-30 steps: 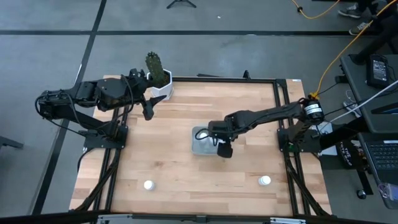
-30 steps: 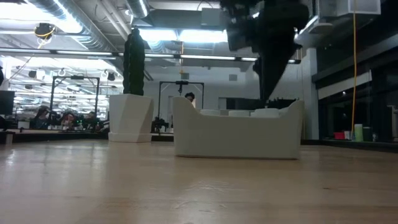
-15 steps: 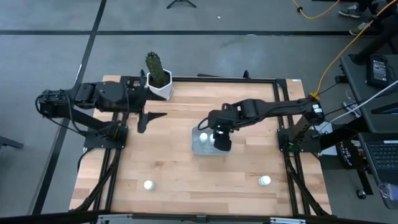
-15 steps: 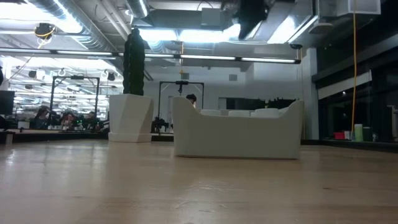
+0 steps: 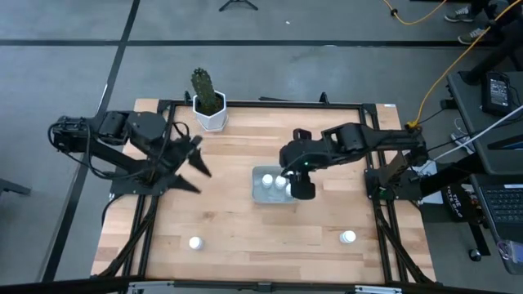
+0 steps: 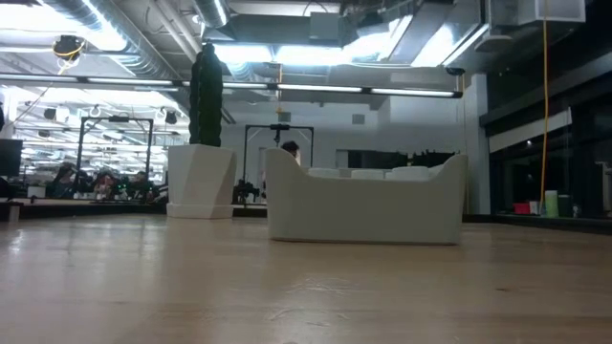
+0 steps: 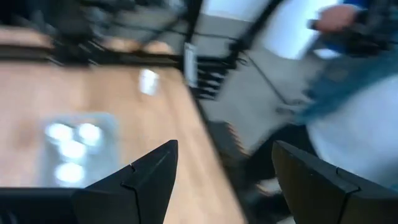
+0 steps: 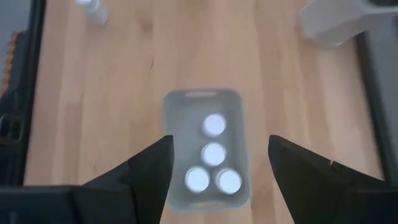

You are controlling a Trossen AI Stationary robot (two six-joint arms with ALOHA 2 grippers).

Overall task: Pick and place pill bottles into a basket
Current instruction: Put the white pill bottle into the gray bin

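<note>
The pale basket (image 5: 270,187) stands at the table's middle with several white pill bottles (image 8: 213,153) upright in it. It also shows in the low view (image 6: 363,205). My right gripper (image 5: 301,188) hangs open and empty above the basket's right side, its fingers (image 8: 155,168) wide apart. My left gripper (image 5: 196,167) is open and empty in the air left of the basket, its fingers (image 7: 149,174) spread. One loose bottle (image 5: 195,242) stands near the front left and another (image 5: 349,238) near the front right, each on its base.
A white hexagonal pot (image 5: 210,117) with a cactus stands at the far edge, left of centre, and also shows in the low view (image 6: 201,182). A person in blue (image 7: 348,93) shows beyond the table in the left wrist view. Bare wood lies between the basket and the front edge.
My right gripper has risen from low over the basket, going out of the low view's top, and has drifted a little toward the far right. My left gripper has swung away from the cactus pot toward the near edge and turned about.
</note>
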